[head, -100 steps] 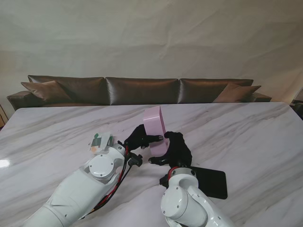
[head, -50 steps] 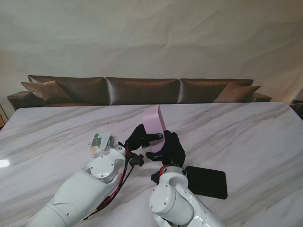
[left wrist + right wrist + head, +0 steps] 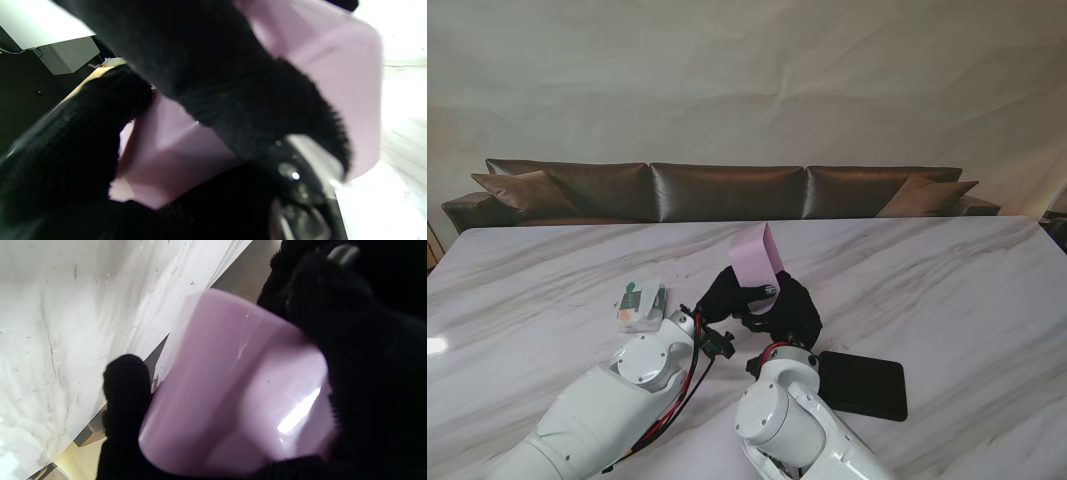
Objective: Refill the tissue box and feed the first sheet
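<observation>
Since one second ago, tissue box [image 3: 756, 252] turned slightly, long axis now leaning far-left; held off table [image 3: 947, 290] at centre, clamped between left hand [image 3: 723, 293] and right hand [image 3: 793, 308]; tissue pack [image 3: 639, 305] left, nearer left hand; black lid [image 3: 862, 385] near right.

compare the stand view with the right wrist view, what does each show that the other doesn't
Only the stand view shows the tissue pack on my left, the black pad on my right, the sofa, and both arms. Only the right wrist view shows the pink box's glossy rounded face up close. Both show the pink box held between the left robot hand and right robot hand over the table.
</observation>
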{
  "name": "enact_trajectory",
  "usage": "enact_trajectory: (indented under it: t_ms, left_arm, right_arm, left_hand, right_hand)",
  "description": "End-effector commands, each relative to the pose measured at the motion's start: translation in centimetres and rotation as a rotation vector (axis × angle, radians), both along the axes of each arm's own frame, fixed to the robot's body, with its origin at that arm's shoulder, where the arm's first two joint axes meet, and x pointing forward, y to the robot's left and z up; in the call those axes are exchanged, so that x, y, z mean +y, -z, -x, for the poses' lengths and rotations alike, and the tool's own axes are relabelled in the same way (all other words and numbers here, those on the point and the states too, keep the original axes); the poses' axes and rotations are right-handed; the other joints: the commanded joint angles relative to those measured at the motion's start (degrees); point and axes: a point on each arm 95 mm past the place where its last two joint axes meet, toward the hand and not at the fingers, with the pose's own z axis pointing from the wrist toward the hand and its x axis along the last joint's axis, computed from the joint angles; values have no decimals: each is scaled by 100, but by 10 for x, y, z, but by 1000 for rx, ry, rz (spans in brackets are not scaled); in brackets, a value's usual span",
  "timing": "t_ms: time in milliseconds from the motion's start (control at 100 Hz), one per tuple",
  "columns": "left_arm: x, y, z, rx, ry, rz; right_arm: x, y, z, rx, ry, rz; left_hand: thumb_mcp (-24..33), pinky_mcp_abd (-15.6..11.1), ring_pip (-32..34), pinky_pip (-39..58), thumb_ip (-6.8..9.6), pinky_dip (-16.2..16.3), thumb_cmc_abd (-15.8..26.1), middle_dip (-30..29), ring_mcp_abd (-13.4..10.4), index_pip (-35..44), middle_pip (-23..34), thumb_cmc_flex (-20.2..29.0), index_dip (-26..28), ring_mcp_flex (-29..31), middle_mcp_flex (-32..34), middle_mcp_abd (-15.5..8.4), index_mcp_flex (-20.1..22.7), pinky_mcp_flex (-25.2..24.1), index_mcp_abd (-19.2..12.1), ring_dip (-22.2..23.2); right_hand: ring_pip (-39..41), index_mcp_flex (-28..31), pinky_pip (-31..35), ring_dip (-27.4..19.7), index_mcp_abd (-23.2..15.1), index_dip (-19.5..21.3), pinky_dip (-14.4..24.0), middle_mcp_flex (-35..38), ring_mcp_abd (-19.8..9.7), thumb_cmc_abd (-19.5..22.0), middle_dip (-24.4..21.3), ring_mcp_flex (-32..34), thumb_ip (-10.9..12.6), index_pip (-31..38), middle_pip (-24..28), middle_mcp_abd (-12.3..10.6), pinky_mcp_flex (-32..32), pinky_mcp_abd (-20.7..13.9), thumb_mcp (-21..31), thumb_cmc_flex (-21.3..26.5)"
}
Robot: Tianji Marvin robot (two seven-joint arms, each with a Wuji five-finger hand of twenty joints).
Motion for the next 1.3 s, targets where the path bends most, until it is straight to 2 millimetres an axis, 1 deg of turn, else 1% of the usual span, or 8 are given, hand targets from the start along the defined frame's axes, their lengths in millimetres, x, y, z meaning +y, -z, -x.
enact_trajectory:
  t_ms: [0, 140, 290, 360, 480, 590, 840, 1290]
  left_arm:
    - [-15, -8, 6, -17, 46, 15]
    - [-16, -8, 7, -1, 50, 27]
    - [-14, -8, 8, 21, 49, 35]
    - [-12, -8, 8, 27, 53, 32]
    - [-10, -7, 9, 29, 78, 48]
    - [-8, -6, 10, 37, 102, 53]
    - [-4, 3, 8, 77, 209, -5]
    - [6, 19, 5, 141, 196, -32]
  right_arm:
    - [8, 0, 1, 16, -11, -20]
    - [7, -1, -2, -12, 31, -31]
    - [2, -4, -6, -28, 46, 4]
    - [-1, -5, -8, -30, 50, 21]
    - [-6, -5, -9, -25, 56, 40]
    - [-10, -5, -10, -31, 67, 67]
    - [-21, -14, -11, -45, 85, 102]
    - [-36, -21, -11, -32, 109, 148]
  left_hand:
    - [454, -28, 1688, 1178, 76, -68, 615, 53, 797, -90, 191, 341, 220, 757, 55, -84, -142, -760, -197, 316]
    - [143, 232, 1017, 815, -332, -257, 659, -25, 856, -445, -85, 431, 125, 701, -240, 71, -308, -818, -81, 504]
    - [-639, 1184, -658, -269, -772, -945, 499, -829, 1713, -1805, -1385, 434, -884, -425, -1200, 773, -799, -1141, 305, 398]
    - [-1066, 1263, -1780, -718, -678, -858, 664, -1591, 1938, -2675, -2245, 283, -2111, -1069, -1680, 1051, -1051, -1731, 594, -270]
    - [-1710, 2177, -3312, -1757, -394, -272, 1303, -3200, 2010, -4324, -3606, -25, -4641, -2013, -2247, 1206, -1082, -2975, 1230, -1605]
    - [-2018, 2858, -4179, -2575, -372, -3, 1472, -4138, 2022, -5267, -4387, -111, -5700, -2591, -2618, 1317, -1107, -3874, 1427, -2252]
    - [-2496, 3656, -5418, -4468, -314, 165, 1818, -4864, 1950, -6290, -5252, -110, -6362, -4214, -3988, 1247, -1889, -6145, 1387, -3124]
    - [-2672, 3767, -5694, -5068, -258, 242, 1934, -5019, 2165, -6564, -5491, -87, -6539, -4873, -4568, 1210, -2201, -6596, 1199, -3357]
  right_hand:
    - [1432, 997, 803, 339, -1506, 350, 144, 791, 145, 246, 574, 1067, 113, 1150, 451, -655, 748, -1477, 306, 722]
    - [2131, 2795, 1708, 200, -2184, 786, 44, 2507, -155, 293, 1116, 2473, 307, 1643, 658, -955, 2026, -1700, 672, 1271]
    - [2551, 3550, 1948, 466, -2350, 1216, -8, 3033, -373, -220, 1240, 2772, 556, 1800, 744, -822, 2664, -1769, 1216, 1392]
    - [2681, 3744, 1997, 573, -2304, 1288, -7, 3161, -371, -424, 1221, 2775, 558, 1790, 793, -701, 2799, -1724, 1396, 1470]
    - [2865, 4000, 2077, 716, -2159, 1353, 5, 3313, -321, -814, 1169, 2772, 439, 1717, 856, -455, 2967, -1591, 1630, 1656]
    - [2923, 4071, 2142, 764, -2097, 1374, 42, 3349, -308, -932, 1093, 2768, 379, 1656, 879, -375, 2978, -1580, 1685, 1694]
    - [2903, 4074, 2133, 774, -2061, 1412, 55, 3304, -283, -861, 1063, 2768, 370, 1610, 895, -320, 2974, -1521, 1598, 1744]
    - [2955, 4052, 2189, 818, -1986, 1482, 79, 3295, -243, -881, 1079, 2766, 317, 1549, 902, -292, 2981, -1464, 1619, 1735]
